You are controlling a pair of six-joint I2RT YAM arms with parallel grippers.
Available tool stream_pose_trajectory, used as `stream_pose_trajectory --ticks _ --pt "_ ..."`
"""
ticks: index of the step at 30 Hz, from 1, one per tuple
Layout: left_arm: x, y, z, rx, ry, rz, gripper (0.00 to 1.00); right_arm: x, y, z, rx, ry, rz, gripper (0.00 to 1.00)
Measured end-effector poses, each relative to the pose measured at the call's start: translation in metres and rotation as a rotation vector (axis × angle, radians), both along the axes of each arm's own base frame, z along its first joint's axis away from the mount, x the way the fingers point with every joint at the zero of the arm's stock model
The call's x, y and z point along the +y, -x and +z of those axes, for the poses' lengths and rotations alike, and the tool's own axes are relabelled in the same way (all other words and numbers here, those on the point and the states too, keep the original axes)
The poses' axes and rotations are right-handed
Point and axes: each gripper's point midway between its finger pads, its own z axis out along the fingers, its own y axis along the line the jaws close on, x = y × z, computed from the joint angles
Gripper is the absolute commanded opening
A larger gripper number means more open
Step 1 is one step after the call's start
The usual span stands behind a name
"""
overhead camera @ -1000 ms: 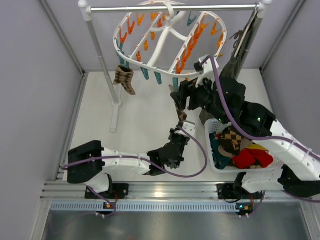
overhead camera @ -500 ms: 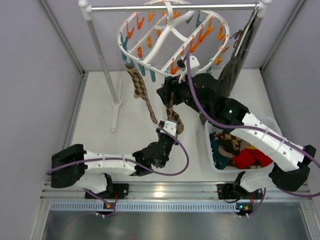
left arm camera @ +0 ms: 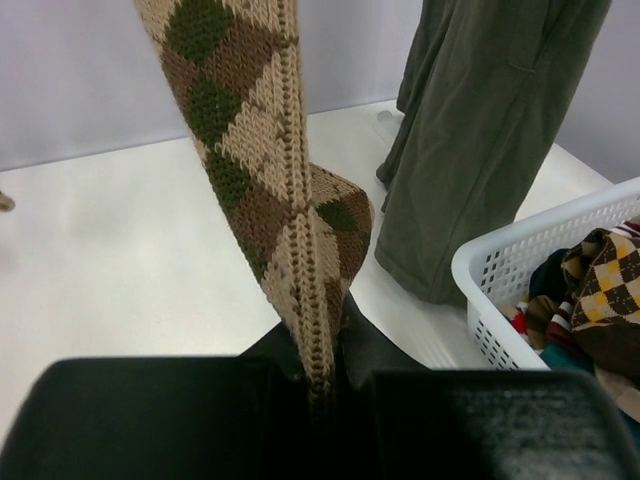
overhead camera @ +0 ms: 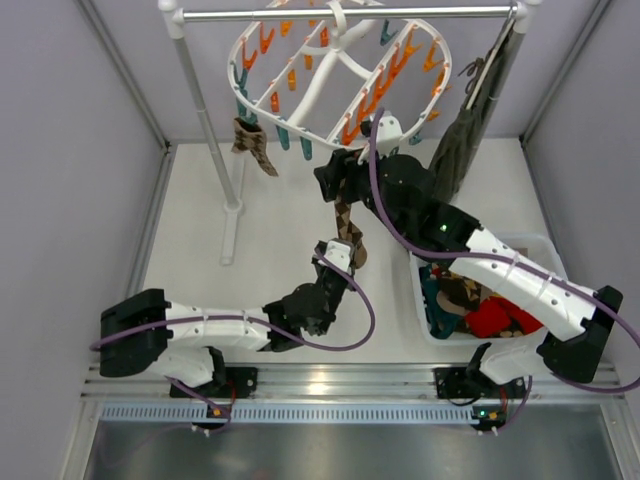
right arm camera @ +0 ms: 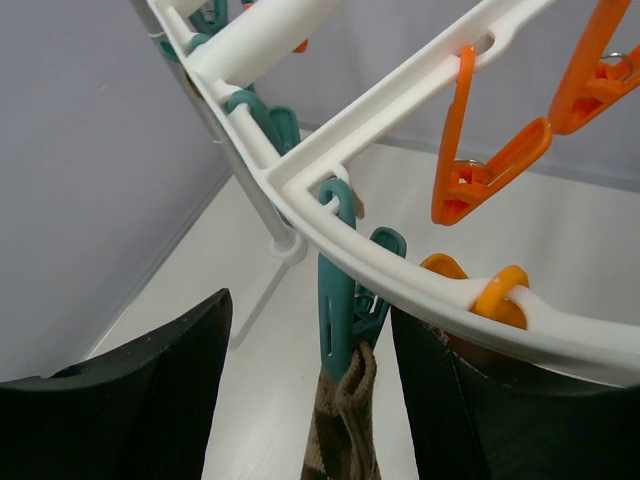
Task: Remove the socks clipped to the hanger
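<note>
argyle sock (left arm camera: 250,190) stretches nearly upright, top end in a teal clip (right arm camera: 338,300), lower end clenched in left pincer (left arm camera: 320,385); right pincer (right arm camera: 305,345) released, straddling that clip.

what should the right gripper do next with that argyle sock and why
Probably close the right gripper on the teal plastic clip: its open fingers straddle it, and it pins the brown argyle sock to the white plastic oval hanger, while the left gripper is shut on the sock's lower end.

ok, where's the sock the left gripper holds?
Top view, centre: the argyle sock hangs from a teal clip on the hanger, just left of the white basket.
</note>
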Motion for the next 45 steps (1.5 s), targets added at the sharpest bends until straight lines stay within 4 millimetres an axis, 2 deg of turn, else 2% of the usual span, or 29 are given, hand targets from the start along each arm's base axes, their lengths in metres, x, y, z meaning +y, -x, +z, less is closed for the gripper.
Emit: stream_pose_trajectory --ticks 5,12,17,22,27,28,29,31,37,38,40,45 --pt "-0.004 0.002 -0.001 0.005 0.008 -0.022 0.00 0.000 -0.007 -0.015 -0.003 -0.007 -0.037 0.63" --pt "-0.002 0.005 0.006 0.012 0.037 -0.039 0.00 -0.003 -0.013 -0.001 -0.041 -0.059 -0.065 0.67" --pt "0.000 0.010 0.015 0.016 0.084 -0.072 0.00 -0.004 -0.017 0.001 -0.052 -0.062 -0.049 0.70" --pt "0.004 0.014 0.020 0.020 0.112 -0.092 0.00 0.000 -0.021 -0.001 -0.052 -0.062 -0.006 0.69" --pt "0.009 0.016 0.023 0.018 0.128 -0.101 0.00 0.010 -0.019 -0.001 -0.057 -0.068 0.057 0.58" --pt "0.009 0.017 0.023 0.018 0.129 -0.103 0.00 0.012 -0.018 0.000 -0.061 -0.072 0.072 0.48" --pt "0.010 0.017 0.023 0.019 0.129 -0.105 0.00 0.014 -0.016 0.001 -0.064 -0.076 0.086 0.45" --pt "0.010 0.018 0.022 0.020 0.129 -0.109 0.00 0.015 -0.016 0.004 -0.073 -0.080 0.098 0.44" --pt "0.010 0.018 0.018 0.027 0.127 -0.113 0.00 0.017 -0.016 0.007 -0.083 -0.088 0.119 0.20" --pt "0.010 0.018 0.018 0.028 0.128 -0.114 0.00 0.018 -0.016 0.007 -0.085 -0.089 0.121 0.12" --pt "0.009 0.018 0.017 0.029 0.125 -0.116 0.00 0.019 -0.017 0.007 -0.088 -0.096 0.123 0.01" --pt "0.010 0.019 0.013 0.033 0.119 -0.117 0.00 0.021 -0.019 0.005 -0.085 -0.094 0.119 0.00"
